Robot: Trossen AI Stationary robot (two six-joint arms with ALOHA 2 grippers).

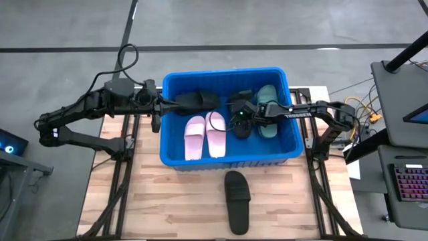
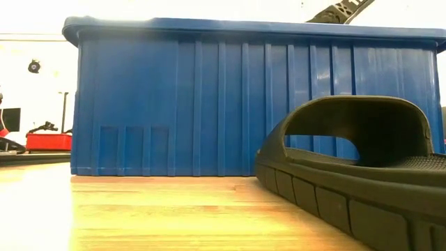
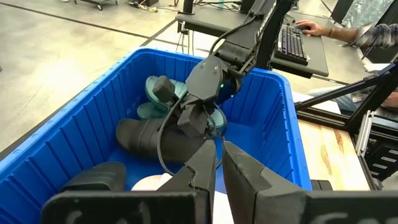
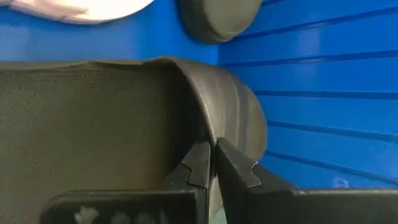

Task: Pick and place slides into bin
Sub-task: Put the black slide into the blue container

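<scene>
Inside the large bright blue ribbed plastic bin (image 1: 172, 152), at its middle right, we find the right hand (image 1: 242, 124) low over a dark rubber slide (image 1: 242, 127); the right wrist view shows its fingers nearly closed, pinched on the thin folded edge of that slide's strap, so we judge it to be holding the slide. The left hand (image 1: 160, 104) hangs at the bin's left rim, by a black rubber slide (image 1: 196, 100) lying in the far left part of the bin; in its own wrist view the fingers stand narrow, almost together, with nothing between them. A pale pink pair of slides (image 1: 205, 135) lies side by side on the bin floor, and a dark green slide (image 1: 267, 110) rests against the right wall. One black slide with a wide strap (image 1: 237, 201) is not yet binned: it lies on the counter in front of the bin, apart from its wall. We judge the step in hand to be the placing of the held slide; the next move calls for opening the right hand, lifting clear of the rim, then reaching for the slide outside. The counter (image 1: 167, 207) is pale wooden planking on a dark frame. Beyond it the floor is grey concrete, and a desk with a keyboard and a person's hand shows in the left wrist view.
</scene>
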